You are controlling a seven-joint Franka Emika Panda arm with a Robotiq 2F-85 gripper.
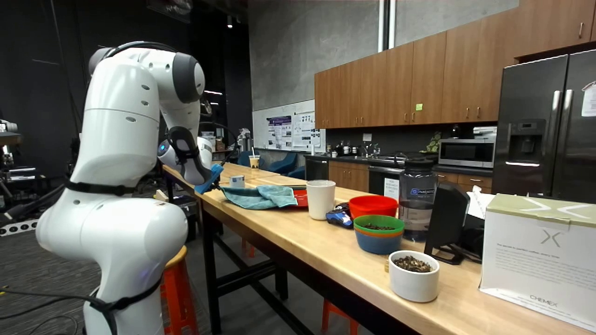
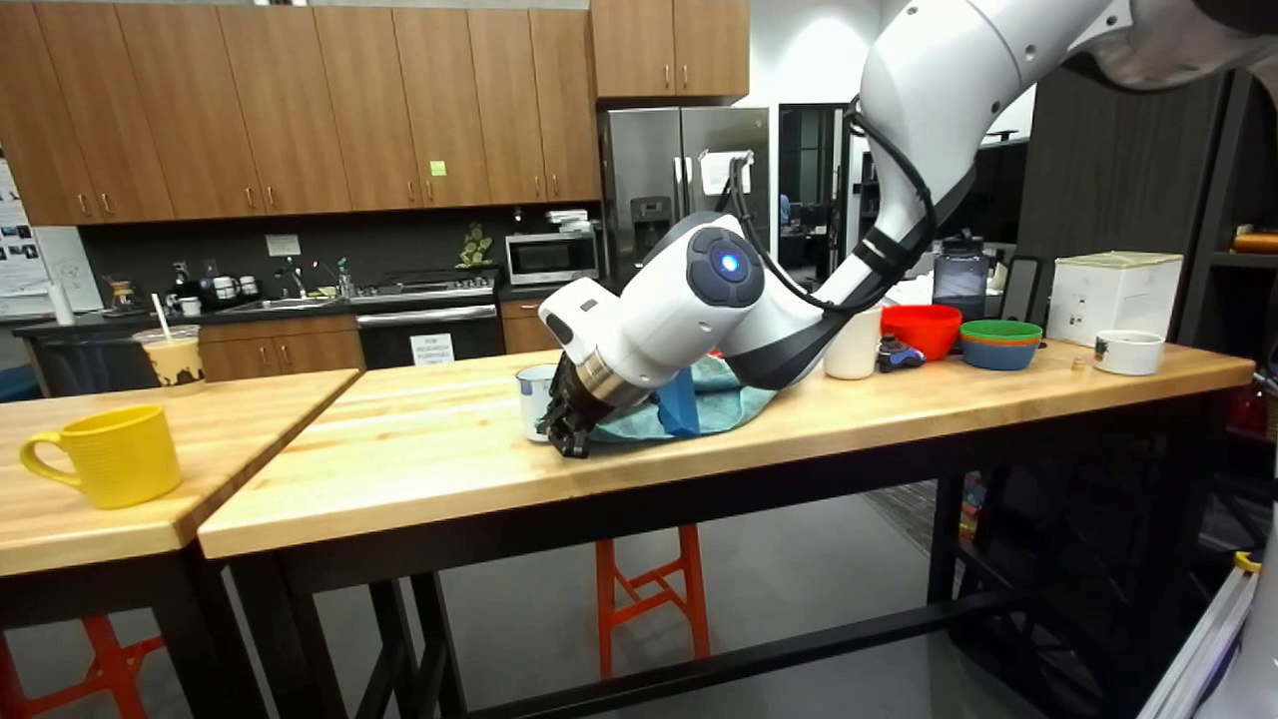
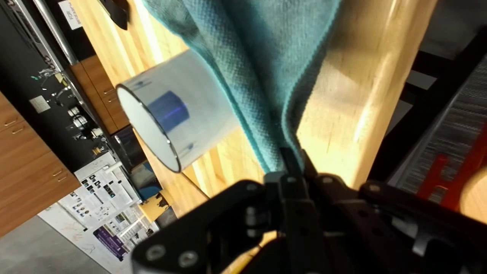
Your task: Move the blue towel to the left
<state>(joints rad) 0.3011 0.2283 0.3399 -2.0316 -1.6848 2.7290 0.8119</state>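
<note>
Yellow mug point(image 2: 125, 459): Stands at lower left of an exterior view, well apart from the action, on a separate table point(image 2: 60, 524).
Worktop point(image 2: 399, 464): Spans the frame from lower left.
Printed cup point(image 2: 535, 399): Upright, left of center; a careless pull could nudge it.
Gripper point(image 3: 297, 163): Just right of center in the wrist view, its fingers are clamped on a gathered end of the blue towel point(image 3: 262, 68).
Blue towel: Lies rumpled on the worktop at center, partly hidden behind the robot arm point(image 2: 689, 320); with the grasp apparently made, letting it go looks like the step in hand.
Robot arm: Slants in from upper right; its next move calls for parting the fingers to let go.
White mug point(image 2: 852, 345): Stands right of center, seemingly no part of the job.
</note>
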